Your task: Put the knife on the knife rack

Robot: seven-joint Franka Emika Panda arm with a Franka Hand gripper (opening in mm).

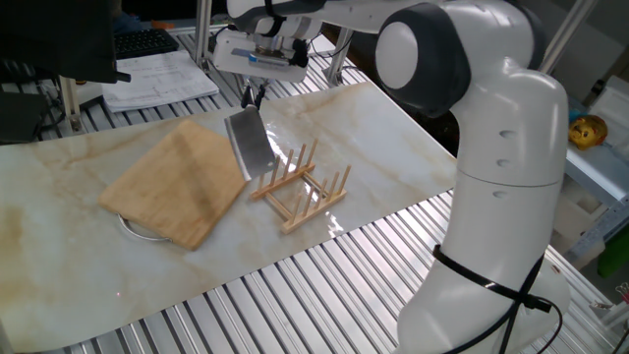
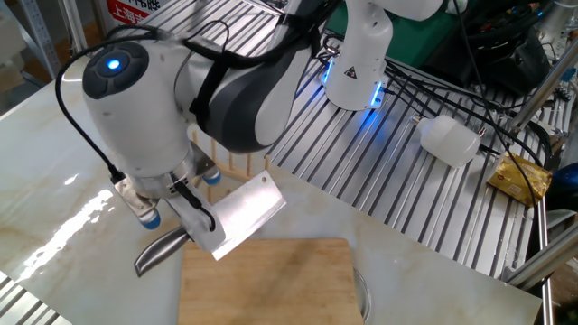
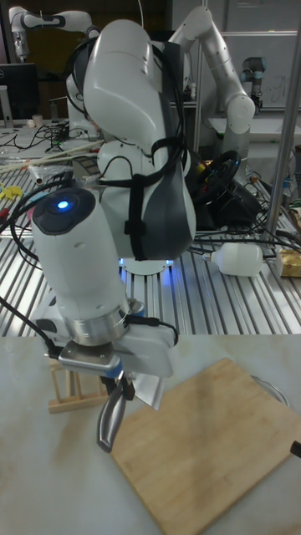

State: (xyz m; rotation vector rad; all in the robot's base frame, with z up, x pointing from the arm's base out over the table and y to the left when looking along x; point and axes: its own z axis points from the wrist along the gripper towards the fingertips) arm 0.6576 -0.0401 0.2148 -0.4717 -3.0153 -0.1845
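My marbled table (image 1: 59, 236) sits on a bench of ribbed metal slats (image 1: 295, 305). Papers (image 1: 157, 79) and a keyboard (image 1: 147, 41) lie behind; cables (image 2: 442, 108) trail across the slats.

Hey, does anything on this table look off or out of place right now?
One thing: a round metal object pokes out from under the cutting board, so the board may not lie flat. The knife hangs tilted in the gripper, beside the knife rack.

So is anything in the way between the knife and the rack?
Nothing visible. The hand holds the knife in the air, just beside the knife rack, past the cutting board's edge. Only open air shows between blade and pegs.
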